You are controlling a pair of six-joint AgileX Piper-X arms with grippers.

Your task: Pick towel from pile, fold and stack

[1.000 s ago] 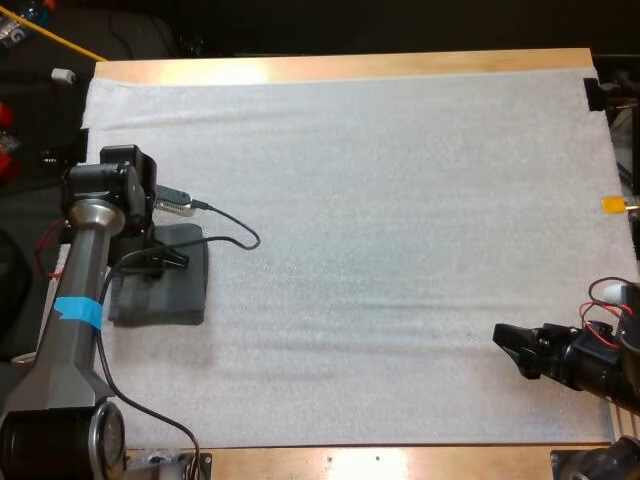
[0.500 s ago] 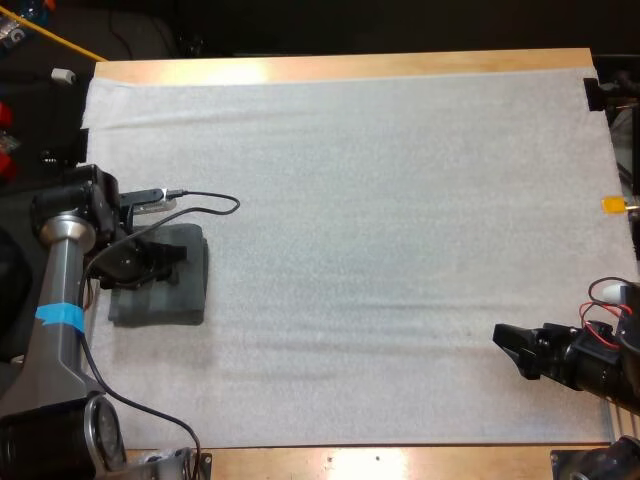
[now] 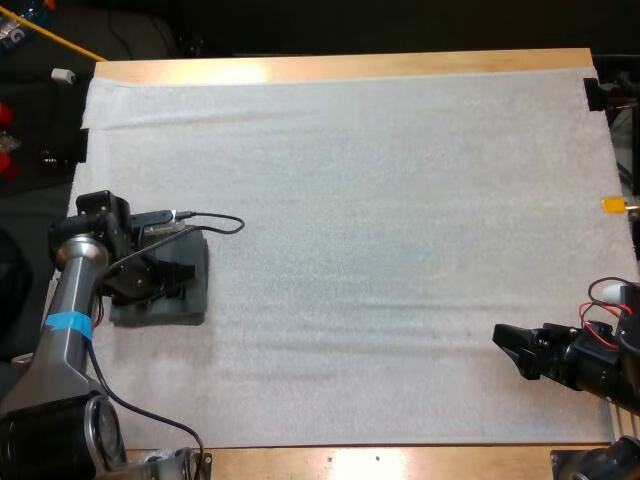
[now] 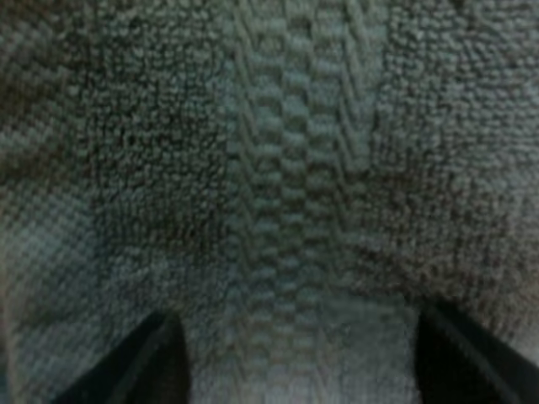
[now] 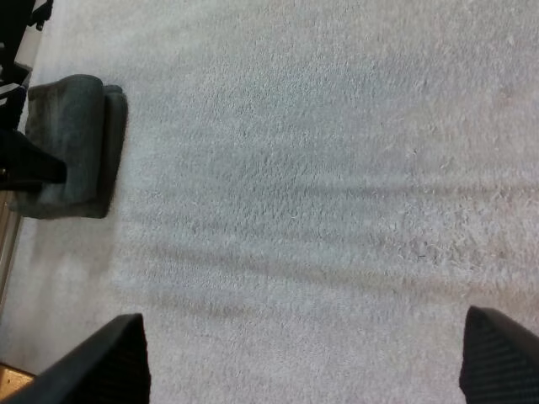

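Observation:
A folded stack of dark grey-green towels [image 3: 186, 304] lies at the left side of the white mat [image 3: 380, 200]. My left gripper [image 3: 170, 278] is low over the stack's top, its black fingers [image 4: 143, 362] spread wide with the towel's woven band [image 4: 295, 210] flat and close between them. From the right wrist view the stack [image 5: 72, 135] lies far off, with the left gripper [image 5: 21, 164] at its edge. My right gripper [image 3: 510, 350] hovers open over bare mat near the front right, nothing between its fingers [image 5: 109, 362].
The wooden table edge [image 3: 340, 66] runs along the far side and the front. The mat stretches bare between the stack and the right gripper. The stack sits close to the mat's left edge.
The left arm swung its wrist leftward, then came down closer onto the towel stack. The stack and the right arm have not moved.

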